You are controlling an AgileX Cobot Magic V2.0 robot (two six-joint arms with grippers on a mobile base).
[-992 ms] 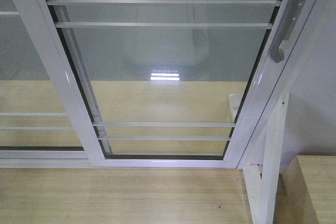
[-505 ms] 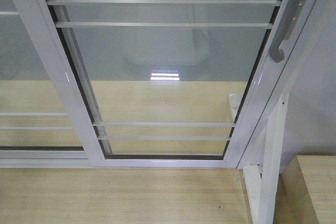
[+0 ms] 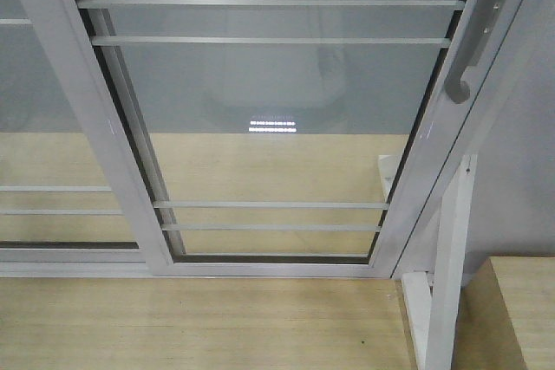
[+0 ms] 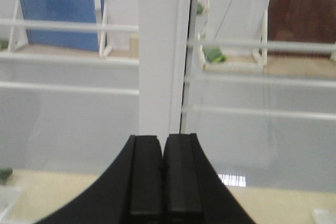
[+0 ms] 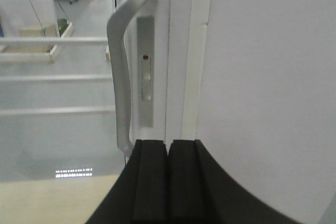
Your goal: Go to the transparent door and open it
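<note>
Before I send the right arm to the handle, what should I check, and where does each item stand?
1. Handle in right wrist view: ok, slightly left of centre.
2. Right gripper open for the grasp: not ok, shut.
3. Path from gripper to handle free: ok.
4. Lock released: cannot tell from the lock plate.
5. Left gripper holding nothing: ok, shut and empty.
6. Door closed against its frame: ok.

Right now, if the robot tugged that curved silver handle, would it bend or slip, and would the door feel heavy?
The handle looks like solid metal, so probably stiff; its smooth sheen suggests the shut right hand could slip. The transparent door is a framed glass panel, likely heavy but sliding rather than tipping.
</note>
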